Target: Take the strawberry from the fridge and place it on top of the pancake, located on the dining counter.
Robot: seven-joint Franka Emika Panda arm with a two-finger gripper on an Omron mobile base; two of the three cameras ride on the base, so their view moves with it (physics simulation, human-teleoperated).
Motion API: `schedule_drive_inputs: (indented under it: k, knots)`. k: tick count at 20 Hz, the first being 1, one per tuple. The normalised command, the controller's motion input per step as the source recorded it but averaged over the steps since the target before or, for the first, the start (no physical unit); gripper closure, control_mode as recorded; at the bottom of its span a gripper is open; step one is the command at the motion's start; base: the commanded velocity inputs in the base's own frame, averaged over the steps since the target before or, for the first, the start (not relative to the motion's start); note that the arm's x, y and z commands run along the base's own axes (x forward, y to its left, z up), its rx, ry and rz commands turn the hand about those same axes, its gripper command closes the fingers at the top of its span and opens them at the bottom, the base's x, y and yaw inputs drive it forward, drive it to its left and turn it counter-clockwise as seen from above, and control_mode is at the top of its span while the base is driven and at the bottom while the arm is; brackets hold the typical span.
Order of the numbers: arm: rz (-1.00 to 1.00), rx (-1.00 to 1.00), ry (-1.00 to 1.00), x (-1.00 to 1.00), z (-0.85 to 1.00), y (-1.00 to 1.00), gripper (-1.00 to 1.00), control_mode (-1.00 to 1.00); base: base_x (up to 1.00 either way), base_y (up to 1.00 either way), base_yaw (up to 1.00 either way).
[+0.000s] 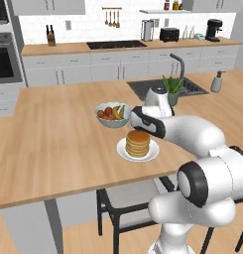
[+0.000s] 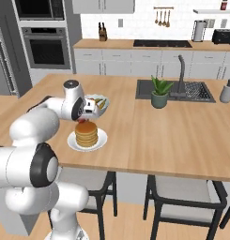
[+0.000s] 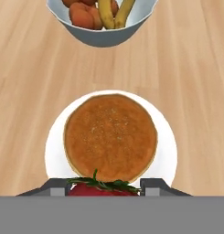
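My gripper (image 3: 104, 186) hangs just above the near edge of the pancake (image 3: 110, 137), shut on the strawberry (image 3: 102, 189). The berry's red top and green leaves show between the two fingertips. The pancake is a golden-brown stack on a small white plate (image 3: 54, 151) on the dining counter (image 1: 53, 139). From the right base view the gripper (image 2: 83, 117) points down over the stack (image 2: 86, 133), with a bit of red, the strawberry (image 2: 81, 120), under it. The fridge (image 2: 1, 56) stands grey at the far left.
A pale bowl of mixed fruit (image 1: 112, 114) sits just behind the plate. A potted plant (image 2: 159, 92), an inset sink with a tap (image 2: 181, 75) and a soap bottle (image 2: 226, 91) lie to the right. Dark stools (image 2: 182, 197) stand under the counter's near edge.
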Motion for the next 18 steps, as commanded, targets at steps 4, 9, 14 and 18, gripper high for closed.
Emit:
schedule_drive_inputs:
  k: [4,9,14,18]
  knots:
    - [0.0,0.0,0.01,-0.04,-0.04,0.07,1.0,-1.0,0.0,0.0,0.0]
    - [0.0,-0.02,0.0,-0.01,-0.34,0.03,1.0,-1.0,0.0,0.0,0.0]
    - [0.0,-0.08,0.05,0.06,-0.51,0.0,1.0,-1.0,0.0,0.0,0.0]
    - [0.0,-0.02,0.0,0.0,-0.19,0.0,1.0,-1.0,0.0,0.0,0.0]
